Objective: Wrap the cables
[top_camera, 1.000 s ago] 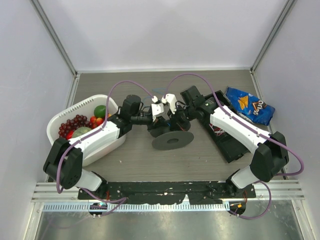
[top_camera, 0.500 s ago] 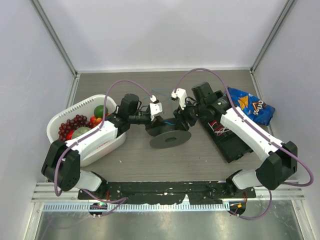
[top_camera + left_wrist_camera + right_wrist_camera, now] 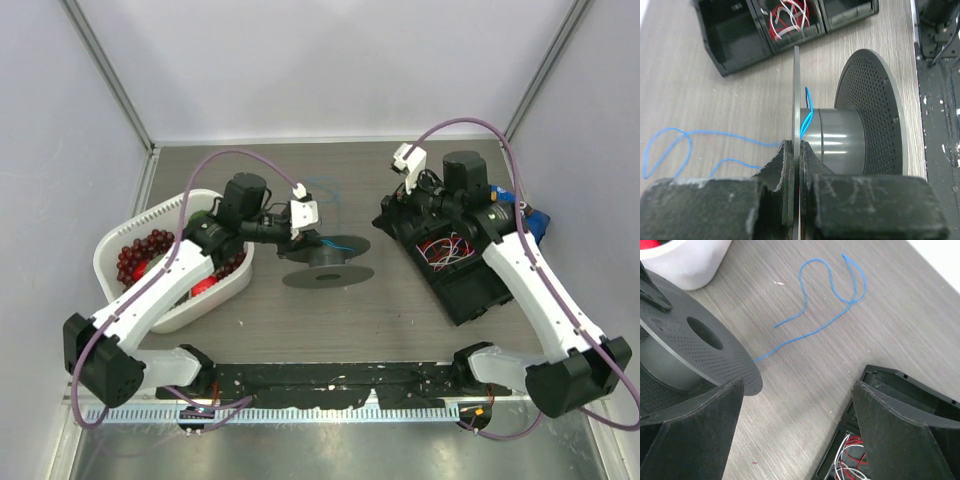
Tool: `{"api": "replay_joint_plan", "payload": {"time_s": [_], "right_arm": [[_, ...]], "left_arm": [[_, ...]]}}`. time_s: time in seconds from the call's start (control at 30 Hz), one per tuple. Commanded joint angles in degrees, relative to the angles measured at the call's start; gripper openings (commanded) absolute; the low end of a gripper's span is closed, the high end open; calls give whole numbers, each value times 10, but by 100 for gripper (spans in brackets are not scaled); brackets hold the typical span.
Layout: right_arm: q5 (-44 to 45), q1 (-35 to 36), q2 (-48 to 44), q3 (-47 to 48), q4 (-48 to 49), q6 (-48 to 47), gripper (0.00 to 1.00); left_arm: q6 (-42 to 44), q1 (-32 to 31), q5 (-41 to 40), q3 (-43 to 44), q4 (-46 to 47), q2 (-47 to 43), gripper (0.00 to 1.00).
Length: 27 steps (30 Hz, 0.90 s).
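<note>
On the grey wooden table (image 3: 400, 300), the left gripper (image 3: 795, 145) pinches the rim of a dark perforated plastic spool (image 3: 867, 115), while the right gripper (image 3: 797, 386) gapes wide near a thin blue cable (image 3: 832, 285).

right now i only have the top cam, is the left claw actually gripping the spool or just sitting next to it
Observer: Gripping it. The left wrist view shows the left claw shut on the thin edge of one flange of the spool.
Operator: how much blue cable is on the hub
Observer: Very little. The blue cable makes only a short loop at the hub, and the rest trails loose across the table.
Operator: right claw got anything
Observer: No. In the right wrist view the right claw is open and holds nothing, and the loose strand lies on the table below it.
</note>
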Motion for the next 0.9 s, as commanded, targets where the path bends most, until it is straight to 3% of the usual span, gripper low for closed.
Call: {"api": "replay_joint_plan", "payload": {"time_s": [0.0, 0.13, 0.3, 0.53, 0.73, 0.87], "right_arm": [[-20, -6, -52, -29, 69, 11, 96], [-10, -13, -83, -51, 88, 26, 98], [-8, -18, -109, -71, 114, 32, 99], [24, -18, -191, -158, 257, 81, 99], [-36, -18, -204, -227, 338, 104, 99], [-64, -14, -189, -272, 453, 154, 96]], "left_arm": [[4, 9, 10, 93, -51, -41, 0], [-25, 29, 18, 195, -103, -29, 0], [-78, 50, -46, 362, -161, 9, 0], [-243, 76, -109, 509, -136, 53, 0], [-395, 82, -164, 610, -117, 93, 0], [-465, 82, -205, 643, -105, 101, 0]]}}
